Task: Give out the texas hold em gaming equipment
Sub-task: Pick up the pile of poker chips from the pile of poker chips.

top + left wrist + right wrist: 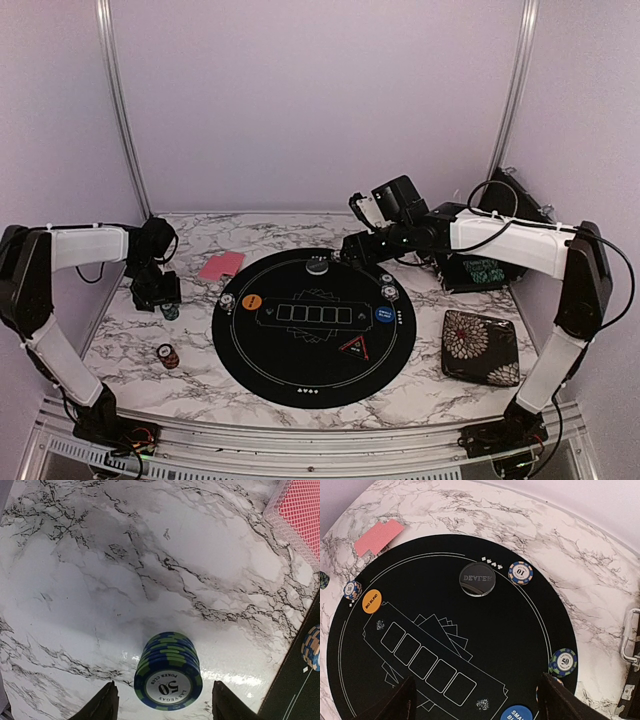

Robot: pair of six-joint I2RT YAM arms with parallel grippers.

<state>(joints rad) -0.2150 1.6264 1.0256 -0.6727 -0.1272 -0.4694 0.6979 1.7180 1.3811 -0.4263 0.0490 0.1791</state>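
A blue-and-green poker chip stack [169, 672] marked 50 stands on the marble between the fingertips of my left gripper [165, 706], which is open with a gap on each side. Pink-red-backed cards [221, 265] lie left of the mat, and an orange chip stack [167, 354] stands nearer me. My right gripper [477, 705] hovers open over the black mat [520, 625], holding nothing. On the mat are an orange button [372, 601], a blue button [516, 714], a dealer disc [477, 578], a triangle marker [357, 348] and chip stacks [520, 573] [563, 662] [352, 589].
A black floral case [481, 346] lies on the marble right of the mat. An open black box [480, 265] stands at the back right under the right arm. The table's left edge runs close to the left gripper [158, 292].
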